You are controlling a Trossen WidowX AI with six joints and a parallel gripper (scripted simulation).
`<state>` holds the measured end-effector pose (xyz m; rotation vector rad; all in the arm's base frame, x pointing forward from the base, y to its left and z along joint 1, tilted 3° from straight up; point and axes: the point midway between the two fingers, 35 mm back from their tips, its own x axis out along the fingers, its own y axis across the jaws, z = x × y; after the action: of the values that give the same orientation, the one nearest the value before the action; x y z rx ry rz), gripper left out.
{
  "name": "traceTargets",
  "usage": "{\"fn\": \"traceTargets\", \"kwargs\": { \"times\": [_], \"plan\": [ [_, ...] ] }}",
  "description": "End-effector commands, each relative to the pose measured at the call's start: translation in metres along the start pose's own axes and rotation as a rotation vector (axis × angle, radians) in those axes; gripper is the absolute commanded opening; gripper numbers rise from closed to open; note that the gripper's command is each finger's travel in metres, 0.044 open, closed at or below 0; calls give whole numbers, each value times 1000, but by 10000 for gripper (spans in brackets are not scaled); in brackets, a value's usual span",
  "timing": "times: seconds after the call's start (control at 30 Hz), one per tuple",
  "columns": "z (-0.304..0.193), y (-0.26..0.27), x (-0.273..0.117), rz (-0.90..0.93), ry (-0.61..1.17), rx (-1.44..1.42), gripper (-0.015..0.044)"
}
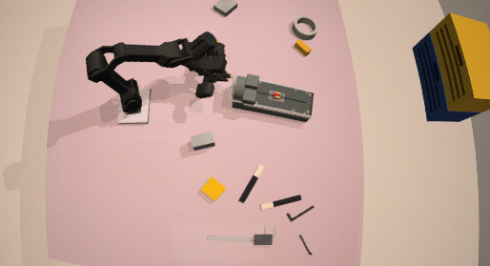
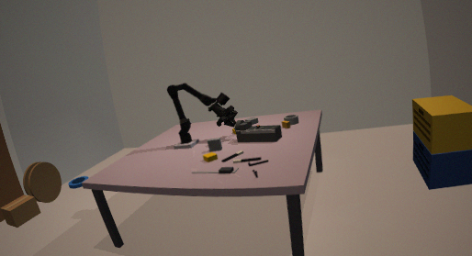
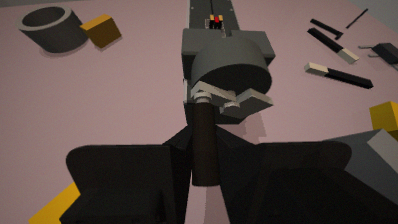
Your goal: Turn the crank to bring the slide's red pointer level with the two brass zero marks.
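The machine (image 1: 296,108) (image 2: 259,135) (image 3: 230,62) is a long dark grey box with a drum at its near end. A pale crank arm (image 3: 254,102) on the drum carries a dark brown handle (image 3: 203,117). My gripper (image 1: 229,77) (image 2: 233,124) (image 3: 201,127) is shut on the handle, with a finger on each side. The red pointer (image 1: 275,94) (image 3: 216,20) shows in the slot on top, between the two brass marks (image 3: 212,18) (image 3: 220,18). It looks close to level with them, but the marks are too small to tell whether it is exact.
A grey ring (image 1: 305,28) (image 3: 55,30) and orange block (image 1: 302,47) (image 3: 101,31) lie beyond the machine. A grey block (image 1: 203,140), a yellow block (image 1: 213,189), black-and-cream sticks (image 1: 249,187) (image 1: 281,202) and small tools lie on the table's other side.
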<state>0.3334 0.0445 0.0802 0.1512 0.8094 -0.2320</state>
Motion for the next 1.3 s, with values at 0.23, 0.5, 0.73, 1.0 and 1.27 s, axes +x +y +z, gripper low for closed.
{"fn": "traceTargets", "kwargs": {
  "times": [0.23,0.5,0.73,1.0,1.27],
  "plan": [
    [9,-10,-10,-3,-12,2,0],
    [11,-18,-12,-3,-12,1,0],
    [12,-23,-13,-4,-12,1,0],
    [12,-29,-13,-4,-12,0,0],
    [11,-33,-12,-4,-12,0,0]
  ]
}}
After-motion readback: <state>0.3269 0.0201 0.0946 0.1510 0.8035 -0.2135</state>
